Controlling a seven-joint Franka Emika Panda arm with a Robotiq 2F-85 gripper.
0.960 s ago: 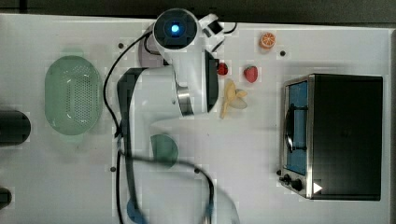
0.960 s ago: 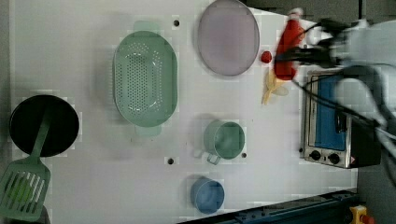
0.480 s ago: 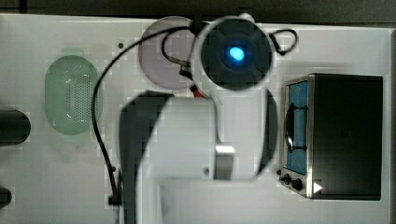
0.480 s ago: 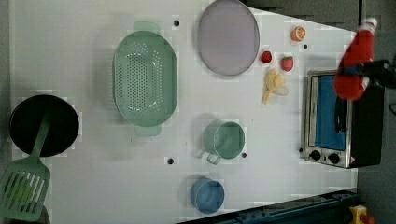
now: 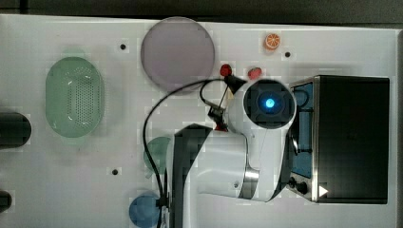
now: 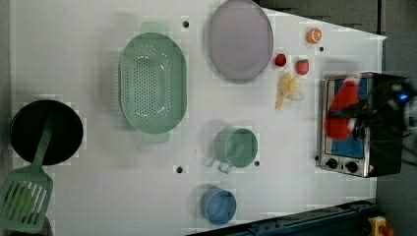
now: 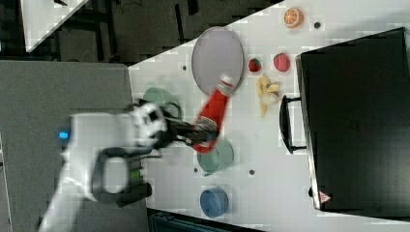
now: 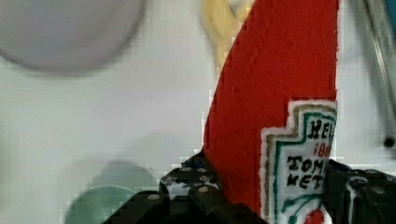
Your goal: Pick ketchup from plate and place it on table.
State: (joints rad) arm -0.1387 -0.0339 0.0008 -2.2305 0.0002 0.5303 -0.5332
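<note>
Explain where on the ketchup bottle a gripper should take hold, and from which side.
Grip the ketchup across its lower body, at the label, coming side-on so the jaws close on its two flanks. There it is broad and even; toward the white cap it tapers, so jaws could slip. The gripper holds it this way now.

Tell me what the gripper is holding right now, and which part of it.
The gripper holds the ketchup by its lower, labelled body, cap end free.

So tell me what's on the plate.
Nothing: the plate lies bare in the left view. The ketchup is off it, held up in the tool. In the top view the cable crosses only its rim.
</note>
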